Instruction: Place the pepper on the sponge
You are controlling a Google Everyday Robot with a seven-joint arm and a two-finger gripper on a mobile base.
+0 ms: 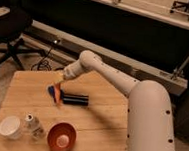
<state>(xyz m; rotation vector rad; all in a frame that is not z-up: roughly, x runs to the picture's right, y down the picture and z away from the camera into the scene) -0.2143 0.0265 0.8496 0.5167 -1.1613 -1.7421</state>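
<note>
Pepper (59, 92) is seen upright over sponge (51, 90), at 9 o'clock of black bar (76, 99) | tool (62, 80) is placed at pepper's 12 o'clock | tool state cannot be told.

No writing seems readable on anything; the jaws are right by the pepper (59, 92).

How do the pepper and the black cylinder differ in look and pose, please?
The pepper is orange and slim; the black cylinder is thicker. The pepper points near-upright below the end effector, at the sponge; the black cylinder lies flat on the table. Both are elongated.
</note>
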